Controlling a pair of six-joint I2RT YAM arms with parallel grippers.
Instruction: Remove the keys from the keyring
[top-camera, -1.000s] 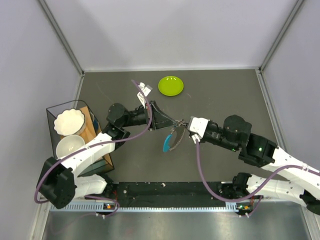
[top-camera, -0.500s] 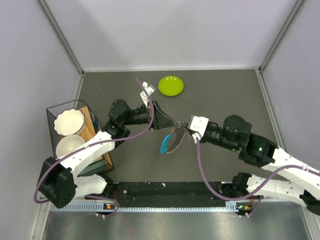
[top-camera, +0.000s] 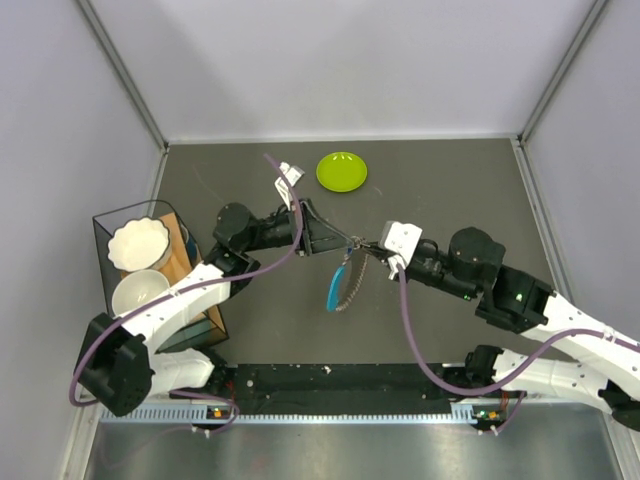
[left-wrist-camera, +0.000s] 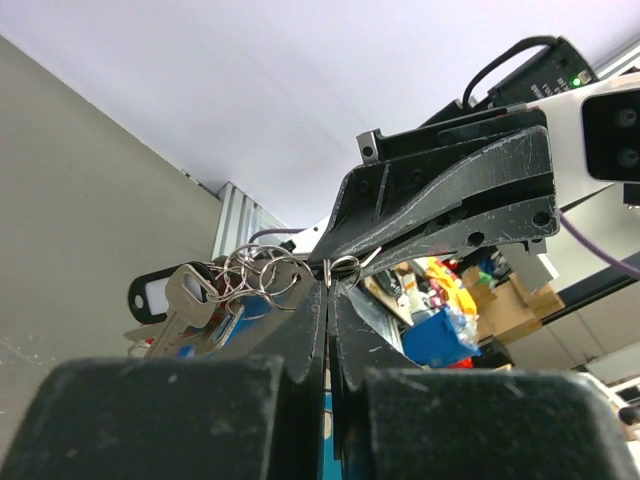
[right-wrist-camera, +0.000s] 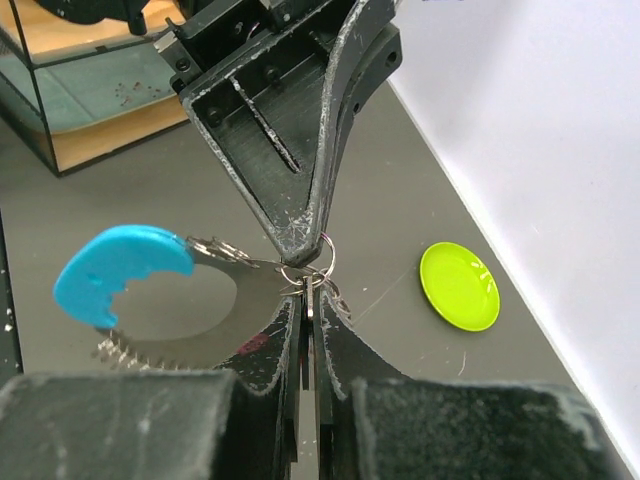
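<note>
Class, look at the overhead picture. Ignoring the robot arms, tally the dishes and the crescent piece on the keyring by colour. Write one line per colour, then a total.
Green: 1, the round plate
White: 2, the scalloped bowl and the plain bowl
Blue: 1, the keyring crescent
Total: 4

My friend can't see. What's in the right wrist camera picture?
The right gripper and left gripper meet tip to tip, both pinching the keyring. Its blue crescent hangs to the left, and a green plate lies on the grey table.
</note>
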